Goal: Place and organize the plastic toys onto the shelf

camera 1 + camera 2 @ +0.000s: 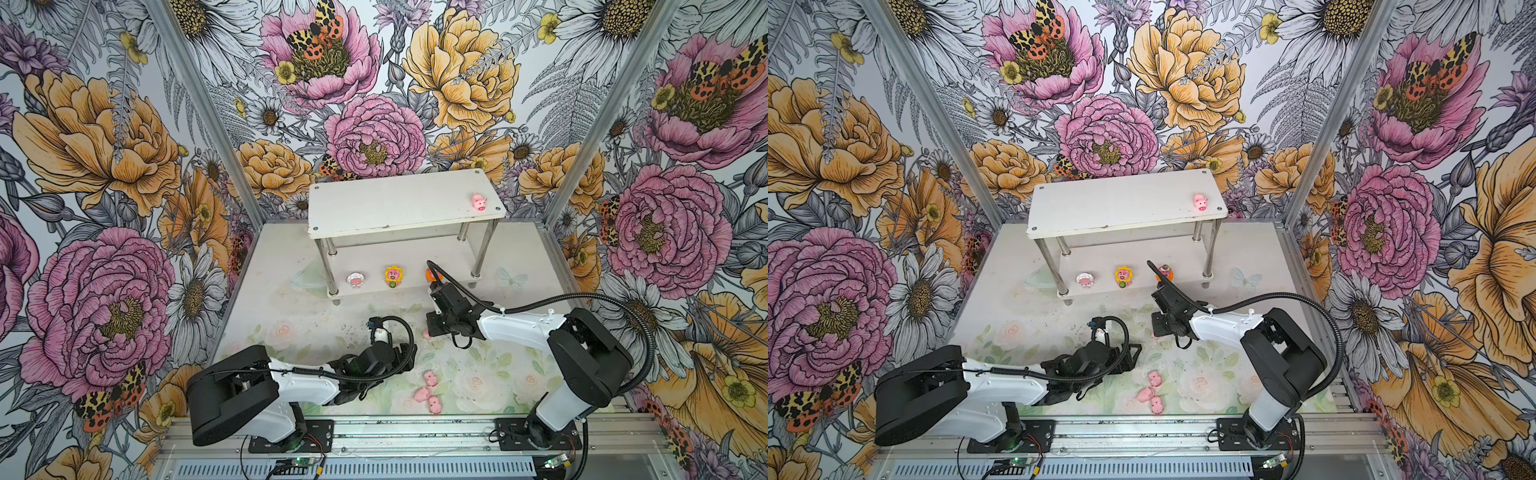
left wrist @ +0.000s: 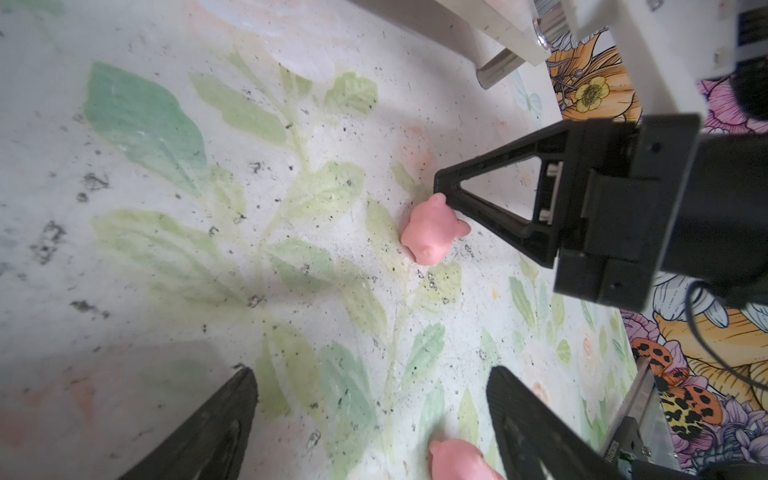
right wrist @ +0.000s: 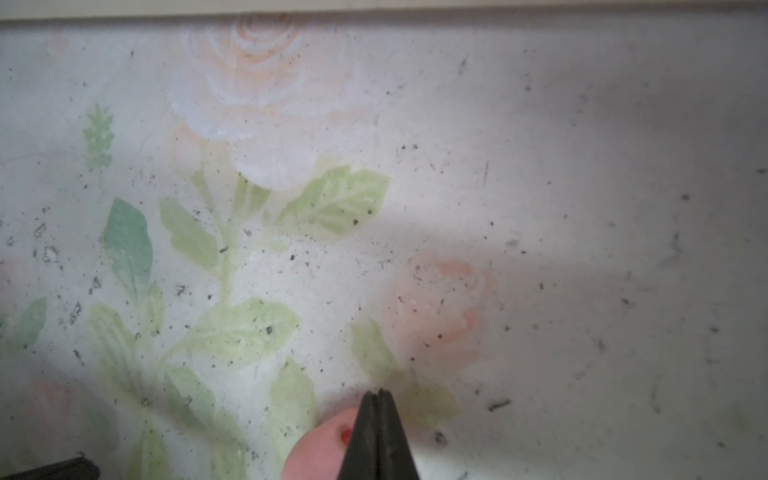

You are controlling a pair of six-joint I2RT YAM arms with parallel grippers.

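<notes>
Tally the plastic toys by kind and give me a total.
Tiny pink plastic pigs: 5
White-hooded pig-faced plastic figure: 1
Yellow sunflower pig-faced plastic figure: 1
Orange pig-faced plastic figure: 1
Total: 8

Walls point(image 1: 104, 166) on three sides carry a large floral print: pink and orange peonies, daisies, spotted moths. Aluminium posts point(image 1: 210, 112) stand at the back corners. Worktop point(image 1: 490, 374) is pale, printed with faded roses and green leaves, speckled with dark scuffs; lighting even, shadows soft.
</notes>
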